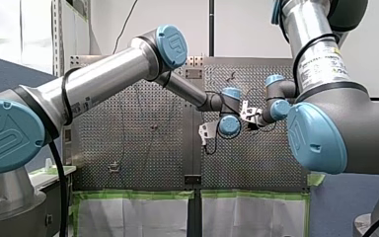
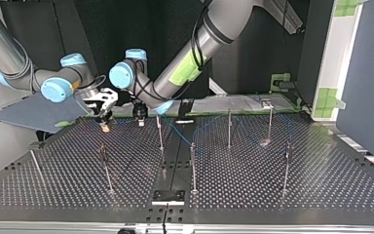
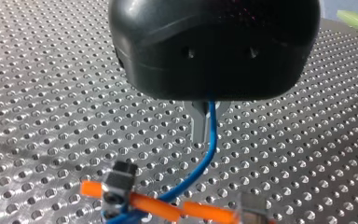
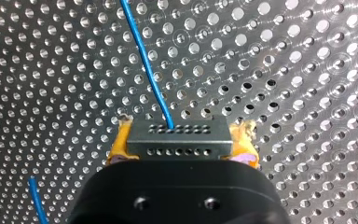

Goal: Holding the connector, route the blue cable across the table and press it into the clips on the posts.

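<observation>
In the right wrist view my right gripper (image 4: 181,150) is shut on a grey metal connector (image 4: 177,133), with a yellow pad (image 4: 119,144) at each side. The blue cable (image 4: 144,65) leaves the connector's face and runs away over the perforated plate. In the left wrist view my left gripper (image 3: 205,137) has its narrow metal fingers (image 3: 197,125) shut on the blue cable (image 3: 210,149), which curves down toward the orange bars of a clip on a post. In the top view both grippers hang close together at the table's far side: the right gripper (image 2: 104,117) and the left gripper (image 2: 139,117).
Several thin upright posts stand on the table in the top view, among them one (image 2: 159,132) just beside the grippers, one (image 2: 193,165) in the middle and one (image 2: 270,122) at the far right. Loose blue cable (image 2: 204,122) lies between them.
</observation>
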Available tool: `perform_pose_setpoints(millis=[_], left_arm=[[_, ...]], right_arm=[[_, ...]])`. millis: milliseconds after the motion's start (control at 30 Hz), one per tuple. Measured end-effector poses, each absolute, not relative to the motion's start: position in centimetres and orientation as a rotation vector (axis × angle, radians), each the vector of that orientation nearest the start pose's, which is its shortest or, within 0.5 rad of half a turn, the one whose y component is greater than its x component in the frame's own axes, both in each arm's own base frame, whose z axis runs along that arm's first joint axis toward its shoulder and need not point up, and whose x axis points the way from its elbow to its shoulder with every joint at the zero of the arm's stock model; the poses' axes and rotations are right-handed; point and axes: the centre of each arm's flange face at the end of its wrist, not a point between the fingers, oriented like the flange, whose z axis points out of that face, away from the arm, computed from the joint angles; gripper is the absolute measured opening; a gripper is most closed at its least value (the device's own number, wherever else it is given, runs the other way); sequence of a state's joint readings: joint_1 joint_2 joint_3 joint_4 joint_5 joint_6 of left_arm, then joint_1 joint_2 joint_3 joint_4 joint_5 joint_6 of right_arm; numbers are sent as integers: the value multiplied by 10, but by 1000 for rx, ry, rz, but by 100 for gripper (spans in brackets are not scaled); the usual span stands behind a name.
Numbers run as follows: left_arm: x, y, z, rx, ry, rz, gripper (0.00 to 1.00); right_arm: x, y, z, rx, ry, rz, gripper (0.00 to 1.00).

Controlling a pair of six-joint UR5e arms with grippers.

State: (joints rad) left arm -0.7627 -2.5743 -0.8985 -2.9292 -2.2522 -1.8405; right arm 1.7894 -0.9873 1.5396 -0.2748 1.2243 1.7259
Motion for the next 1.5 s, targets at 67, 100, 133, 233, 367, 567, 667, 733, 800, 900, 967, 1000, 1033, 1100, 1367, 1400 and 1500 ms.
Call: perform_pose_setpoints(millis=[67, 100, 133, 233, 367, 567, 667, 733, 800, 900, 967, 1000, 1033, 1100, 1367, 1400, 1500], left_arm=[[525, -600, 155, -102, 1665, -209, 0], [525, -599, 156, -104, 1667, -210, 0], [525, -599, 156, -108, 1670, -212, 0], [523, -597, 158, -117, 1682, -217, 0], [520, -595, 169, -129, 1692, -216, 0], [515, -591, 197, -156, 1680, -205, 0], [513, -592, 206, -159, 1671, -210, 0], [511, -593, 212, -157, 1666, -214, 0], [509, -594, 217, -154, 1662, -216, 0], [508, -595, 225, -149, 1653, -219, 0], [506, -596, 232, -149, 1645, -224, 0], [506, -596, 235, -149, 1642, -226, 0], [505, -596, 239, -149, 1638, -228, 0], [504, -596, 244, -149, 1634, -232, 0], [497, -599, 272, -152, 1602, -258, 0], [496, -600, 277, -152, 1594, -262, 0], [492, -601, 297, -151, 1565, -274, 0]], right_arm=[[300, -580, 190, -2369, 1700, -2089, 0], [300, -580, 190, -2369, 1699, -2090, 0], [300, -580, 190, -2369, 1700, -2090, 0], [300, -580, 190, -2365, 1701, -2095, 0], [298, -582, 193, -2361, 1697, -2103, 0], [303, -586, 203, -2360, 1645, -2113, 0], [305, -588, 211, -2363, 1633, -2112, 0], [306, -590, 217, -2364, 1630, -2114, 0], [306, -591, 226, -2363, 1628, -2122, 0], [306, -591, 243, -2361, 1618, -2146, 0], [306, -590, 254, -2355, 1610, -2168, 0], [306, -589, 259, -2352, 1606, -2180, 0], [306, -589, 264, -2350, 1600, -2193, 0], [306, -587, 276, -2344, 1588, -2222, 0], [306, -578, 326, -2320, 1539, -2334, 0], [305, -577, 332, -2316, 1536, -2345, 0], [304, -573, 348, -2302, 1526, -2379, 0]])
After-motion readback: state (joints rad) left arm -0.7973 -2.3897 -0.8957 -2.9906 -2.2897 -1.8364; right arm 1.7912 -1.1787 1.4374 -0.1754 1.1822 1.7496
